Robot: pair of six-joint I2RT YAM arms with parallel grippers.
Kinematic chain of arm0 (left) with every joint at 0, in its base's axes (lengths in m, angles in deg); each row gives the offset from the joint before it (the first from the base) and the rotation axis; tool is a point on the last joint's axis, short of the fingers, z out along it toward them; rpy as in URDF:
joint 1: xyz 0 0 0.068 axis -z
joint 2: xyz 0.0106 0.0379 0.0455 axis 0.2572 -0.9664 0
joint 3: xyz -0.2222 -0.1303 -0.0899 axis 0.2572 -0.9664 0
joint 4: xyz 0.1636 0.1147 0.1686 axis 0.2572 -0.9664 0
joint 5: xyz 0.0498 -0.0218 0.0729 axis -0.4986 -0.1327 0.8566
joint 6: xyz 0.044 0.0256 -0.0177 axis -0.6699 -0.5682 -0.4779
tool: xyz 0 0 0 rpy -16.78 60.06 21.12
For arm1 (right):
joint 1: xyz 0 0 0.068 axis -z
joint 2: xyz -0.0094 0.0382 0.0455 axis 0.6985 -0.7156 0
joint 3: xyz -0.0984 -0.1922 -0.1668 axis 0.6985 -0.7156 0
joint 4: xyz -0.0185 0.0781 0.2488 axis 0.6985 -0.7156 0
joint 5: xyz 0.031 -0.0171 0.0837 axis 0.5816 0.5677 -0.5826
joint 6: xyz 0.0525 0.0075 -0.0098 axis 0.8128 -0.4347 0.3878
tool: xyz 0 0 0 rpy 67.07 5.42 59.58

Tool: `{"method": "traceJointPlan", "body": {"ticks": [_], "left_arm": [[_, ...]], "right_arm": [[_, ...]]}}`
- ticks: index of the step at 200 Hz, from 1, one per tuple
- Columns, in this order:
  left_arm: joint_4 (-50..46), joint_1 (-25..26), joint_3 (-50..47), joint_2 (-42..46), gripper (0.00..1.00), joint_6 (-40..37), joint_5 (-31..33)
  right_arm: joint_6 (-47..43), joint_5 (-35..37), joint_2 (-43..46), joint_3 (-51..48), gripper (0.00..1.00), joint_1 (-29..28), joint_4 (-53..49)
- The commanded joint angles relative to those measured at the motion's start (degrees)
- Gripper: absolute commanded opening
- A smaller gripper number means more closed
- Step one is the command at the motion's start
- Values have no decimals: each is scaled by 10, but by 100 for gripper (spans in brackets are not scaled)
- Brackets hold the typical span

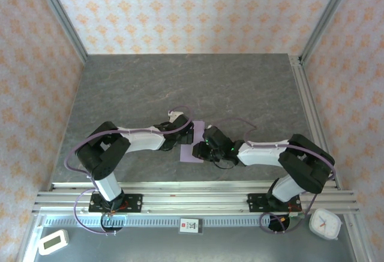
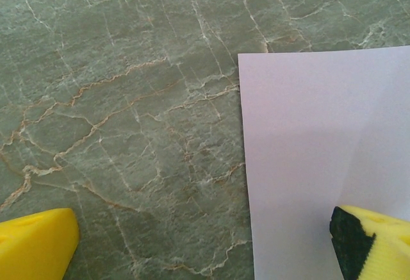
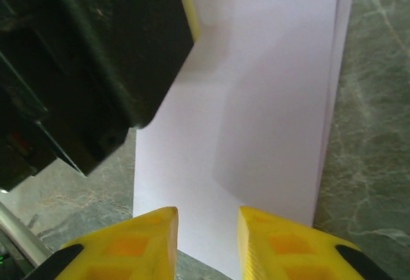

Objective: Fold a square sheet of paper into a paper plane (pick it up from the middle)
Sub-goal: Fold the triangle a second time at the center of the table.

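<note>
Two arms meet over the near middle of the table (image 1: 180, 82) in the top view. The lilac sheet of paper (image 1: 187, 153) lies flat there, and your left gripper (image 1: 187, 133) and right gripper (image 1: 202, 150) reach in over it from either side.

From your left wrist, the left gripper (image 2: 205, 248) is spread wide and holds nothing. One yellow finger hangs over bare marbled table, and the other, with its black pad, is above the sheet, which covers the right half of the view.

From your right wrist, the right gripper (image 3: 208, 241) has its fingers a narrow gap apart with nothing pinched between them. The sheet lies beneath and runs away from you, and a second paper edge peeks out along its right side. The left gripper's black body sits at upper left.
</note>
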Motion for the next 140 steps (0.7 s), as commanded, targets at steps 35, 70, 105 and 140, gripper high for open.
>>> {"method": "traceJointPlan", "body": {"ticks": [35, 70, 105, 140], "left_arm": [[-31, -9, -13, 9, 100, 16, -59], [-53, -8, -13, 76, 100, 23, -74], [-58, -7, -40, 123, 100, 34, -91], [-79, 0, -68, 149, 100, 40, -71]], "right_arm": [[-2, 30, 28, 4, 32, -2, -19], [16, 46, 73, -34, 32, -2, -23], [24, 38, 75, -50, 34, -2, -21], [20, 38, 72, -51, 41, -2, -31]]}}
